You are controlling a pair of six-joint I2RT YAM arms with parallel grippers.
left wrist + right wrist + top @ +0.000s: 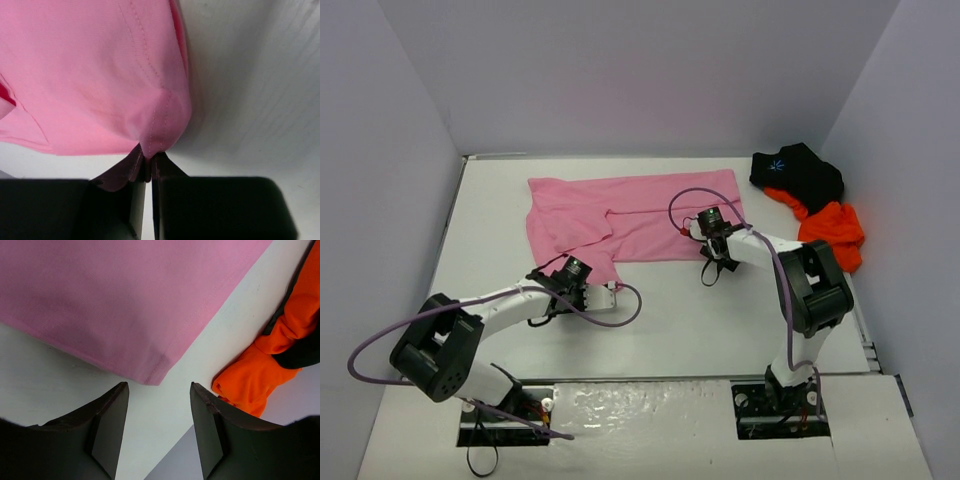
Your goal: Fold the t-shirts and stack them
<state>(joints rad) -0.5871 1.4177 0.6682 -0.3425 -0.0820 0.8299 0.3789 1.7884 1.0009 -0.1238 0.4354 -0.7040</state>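
We are pinching a stitched corner of the pink t-shirt point(90, 75) between our left fingers point(140, 170), pressed together on it. Our right fingers point(116, 412) are hovering spread and empty, another pink corner lying just ahead, the orange t-shirt point(260, 375) and black t-shirt point(306, 354) bunching to their right on the surface point(60, 375).

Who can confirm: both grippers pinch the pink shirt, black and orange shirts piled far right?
Only the left gripper pinches the pink shirt. The right gripper is open near its corner, holding nothing: see the right wrist view. Black shirt and orange shirt are piled far right.
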